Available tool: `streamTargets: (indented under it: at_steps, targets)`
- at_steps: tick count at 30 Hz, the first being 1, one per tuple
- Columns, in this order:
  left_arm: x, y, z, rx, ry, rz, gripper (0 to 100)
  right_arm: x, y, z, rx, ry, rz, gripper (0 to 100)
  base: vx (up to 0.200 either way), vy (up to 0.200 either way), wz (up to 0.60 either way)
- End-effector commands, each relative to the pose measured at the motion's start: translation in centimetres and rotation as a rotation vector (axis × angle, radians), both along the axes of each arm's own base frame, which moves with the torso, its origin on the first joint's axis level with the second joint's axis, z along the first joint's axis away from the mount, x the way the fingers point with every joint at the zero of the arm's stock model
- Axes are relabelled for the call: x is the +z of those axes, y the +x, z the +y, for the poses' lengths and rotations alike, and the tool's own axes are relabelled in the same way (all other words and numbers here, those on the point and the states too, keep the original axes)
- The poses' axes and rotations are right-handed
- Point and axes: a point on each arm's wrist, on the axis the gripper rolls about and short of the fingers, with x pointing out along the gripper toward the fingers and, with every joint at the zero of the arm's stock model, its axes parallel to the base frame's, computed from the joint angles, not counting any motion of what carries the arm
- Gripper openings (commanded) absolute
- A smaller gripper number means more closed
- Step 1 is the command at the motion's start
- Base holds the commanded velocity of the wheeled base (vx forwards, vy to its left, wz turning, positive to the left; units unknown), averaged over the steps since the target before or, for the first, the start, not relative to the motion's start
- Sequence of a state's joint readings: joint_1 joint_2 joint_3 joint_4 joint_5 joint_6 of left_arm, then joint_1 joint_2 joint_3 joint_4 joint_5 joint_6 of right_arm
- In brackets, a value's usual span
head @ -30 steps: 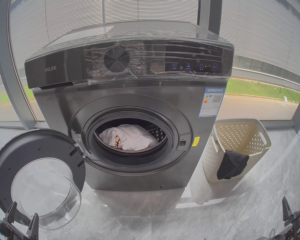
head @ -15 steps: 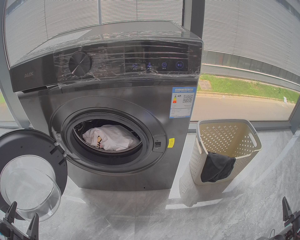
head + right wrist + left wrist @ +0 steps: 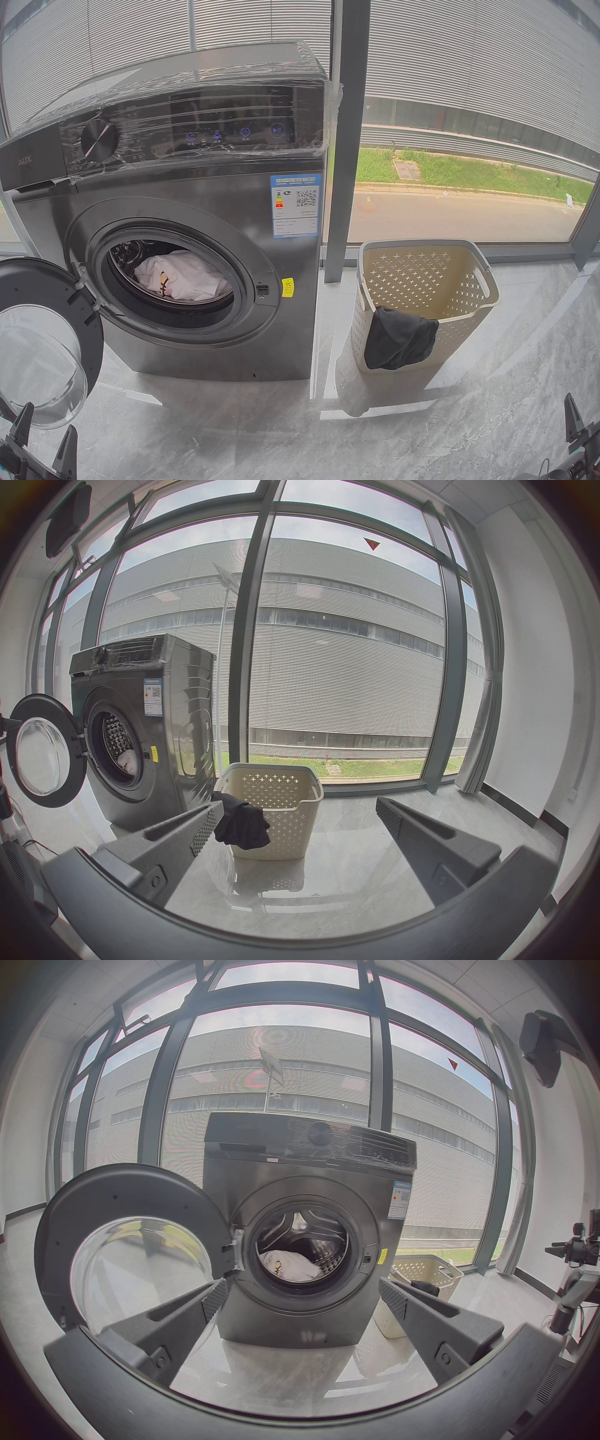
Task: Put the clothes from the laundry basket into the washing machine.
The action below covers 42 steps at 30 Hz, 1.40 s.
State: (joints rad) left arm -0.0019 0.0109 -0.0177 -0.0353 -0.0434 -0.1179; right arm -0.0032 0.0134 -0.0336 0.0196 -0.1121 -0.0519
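I see the grey front-loading washing machine with its opening facing me and its round glass-windowed door swung wide to my left. The cream perforated plastic laundry basket stands upright just right of it. A white crumpled garment lies in the drum. A black cloth drapes over the basket's near rim, long axis hanging down. Left gripper and right gripper: fingers wide apart, holding nothing.
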Motion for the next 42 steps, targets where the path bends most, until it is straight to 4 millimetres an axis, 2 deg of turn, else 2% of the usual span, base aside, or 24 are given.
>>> streamTargets:
  at_steps: [1,10,25,42]
  targets:
    - [-0.06,-0.07,0.00,0.002,-0.003,-0.011,100,-0.03,-0.10,0.00,0.000,0.000,-0.012,100,0.000,-0.200,0.00]
    - [-0.05,-0.10,0.00,-0.001,0.000,-0.007,100,-0.03,-0.10,0.00,0.000,0.000,-0.012,100,0.000,0.000,0.00]
    - [-0.05,-0.10,0.00,-0.001,-0.002,-0.007,100,-0.03,-0.10,0.00,0.000,0.001,-0.012,100,0.200,0.000,0.00]
    - [-0.09,-0.06,0.00,0.001,-0.006,-0.011,100,0.00,-0.10,0.00,0.002,0.044,-0.020,100,0.000,0.000,0.00]
